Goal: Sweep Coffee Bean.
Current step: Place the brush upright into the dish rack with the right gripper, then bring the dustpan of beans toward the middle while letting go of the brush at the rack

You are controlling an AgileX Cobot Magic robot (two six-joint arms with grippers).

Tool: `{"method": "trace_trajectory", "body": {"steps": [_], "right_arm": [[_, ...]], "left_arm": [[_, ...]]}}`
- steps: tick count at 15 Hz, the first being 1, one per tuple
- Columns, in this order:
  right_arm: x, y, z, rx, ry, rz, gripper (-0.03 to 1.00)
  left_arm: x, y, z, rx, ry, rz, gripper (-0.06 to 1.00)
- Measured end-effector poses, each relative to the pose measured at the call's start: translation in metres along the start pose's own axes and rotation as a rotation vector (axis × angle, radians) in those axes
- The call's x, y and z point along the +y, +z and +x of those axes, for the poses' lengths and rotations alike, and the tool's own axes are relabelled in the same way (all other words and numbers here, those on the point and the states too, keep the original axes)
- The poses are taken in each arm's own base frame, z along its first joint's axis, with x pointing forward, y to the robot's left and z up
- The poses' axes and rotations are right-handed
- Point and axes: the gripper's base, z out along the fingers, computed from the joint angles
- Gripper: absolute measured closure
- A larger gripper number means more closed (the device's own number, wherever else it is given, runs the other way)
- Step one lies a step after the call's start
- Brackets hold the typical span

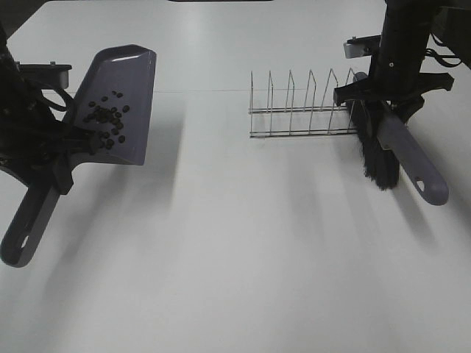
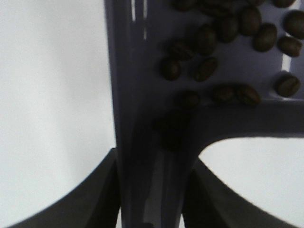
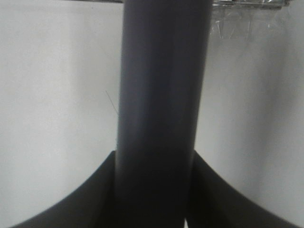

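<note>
Exterior high view: the left gripper [image 1: 65,144] is closed on the handle of a grey dustpan [image 1: 121,88], clamping it just behind the point where the handle joins the pan. The free end of the handle points toward the near edge of the table [image 1: 235,265]. The coffee beans [image 1: 107,119] lie inside the dustpan, grouped on the pan floor toward its rear wall, with a few scattered further out toward the open lip. Left wrist view: both fingers [image 2: 71,204] of the left gripper [image 2: 152,209] press against the sides of the dustpan [image 2: 142,71] handle. The coffee beans [image 2: 223,33] rest against the rear wall, and some sit in the channel where the handle begins. On the right of the exterior high view, the right gripper [image 1: 380,97] is closed on the grey handle of a brush [image 1: 397,151]. The black bristles face left and down. Whether the bristles touch the table cannot be told. A wire rack [image 1: 302,110] stands on the table just beside the brush, well apart from the dustpan. Right wrist view: the fingers [image 3: 61,204] of the right gripper [image 3: 154,204] bear on either side of the brush [image 3: 161,95] handle, and the wire rack [image 3: 247,4] shows beyond it.
</note>
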Motion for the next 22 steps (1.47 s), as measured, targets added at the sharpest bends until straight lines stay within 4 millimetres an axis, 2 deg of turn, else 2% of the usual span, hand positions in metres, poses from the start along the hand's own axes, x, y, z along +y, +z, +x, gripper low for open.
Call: {"method": "trace_trajectory", "body": {"steps": [4, 14, 16, 18, 20, 22], "right_arm": [[-0.001, 0.003, -0.011, -0.025, 0.0, 0.003, 0.65], [-0.002, 0.002, -0.018, -0.044, 0.011, 0.001, 0.65], [-0.001, -0.001, -0.022, -0.07, 0.01, -0.006, 0.54], [-0.001, -0.005, -0.025, -0.09, 0.012, -0.01, 0.37], [-0.002, -0.013, -0.025, -0.11, 0.013, -0.011, 0.31], [-0.004, -0.03, -0.024, -0.145, 0.017, -0.014, 0.31]], "left_arm": [[0.0, 0.0, 0.0, -0.004, -0.003, 0.002, 0.62], [-0.001, 0.0, 0.0, -0.003, -0.026, 0.006, 0.62], [-0.001, 0.0, 0.0, -0.003, -0.026, 0.007, 0.62], [-0.001, 0.0, 0.0, -0.003, -0.026, 0.007, 0.62], [-0.001, 0.0, 0.0, -0.003, -0.03, 0.008, 0.62], [-0.001, 0.0, 0.0, -0.003, -0.032, 0.011, 0.62]]}}
